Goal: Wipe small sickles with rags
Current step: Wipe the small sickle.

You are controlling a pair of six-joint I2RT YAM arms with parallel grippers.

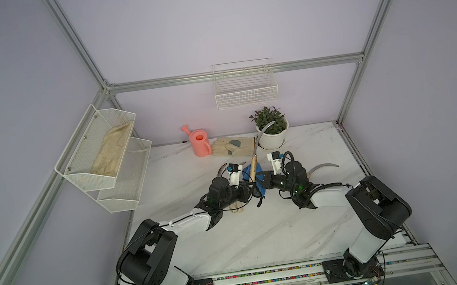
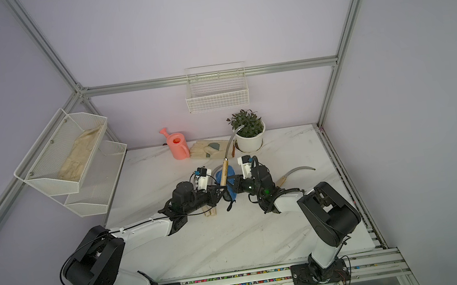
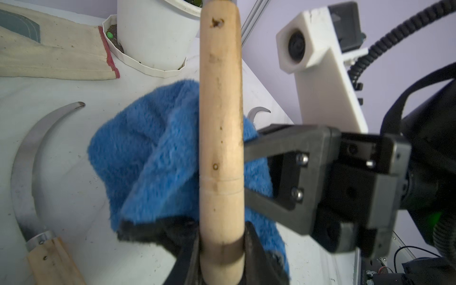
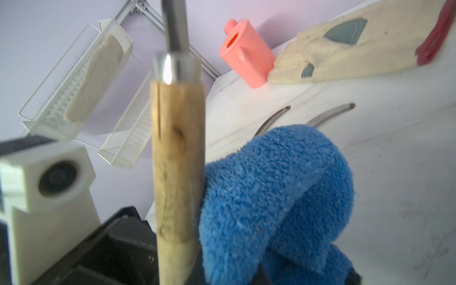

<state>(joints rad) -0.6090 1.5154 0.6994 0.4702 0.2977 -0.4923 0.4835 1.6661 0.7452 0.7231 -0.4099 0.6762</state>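
Observation:
In both top views my left gripper (image 1: 250, 188) (image 2: 218, 194) is shut on the pale wooden handle of a small sickle (image 1: 252, 167) (image 2: 224, 173). The sickle stands tilted, its grey blade arching toward the plant. The left wrist view shows the jaws (image 3: 222, 256) clamped on the handle's butt. My right gripper (image 1: 268, 180) (image 4: 246, 271) is shut on the blue rag (image 1: 259, 175) (image 3: 148, 153) (image 4: 276, 192), which bunches against the handle's side. Other sickles lie on the table: one at the right (image 1: 323, 166), one by the left wrist (image 3: 27, 160), and handles under the left arm (image 1: 237, 208).
A pink watering can (image 1: 199, 142), beige gloves (image 1: 232, 145) and a potted plant (image 1: 272, 131) stand along the back of the marble table. A wire basket (image 1: 245, 87) hangs on the back wall. A two-tier mesh shelf (image 1: 103, 153) at the left holds a beige glove.

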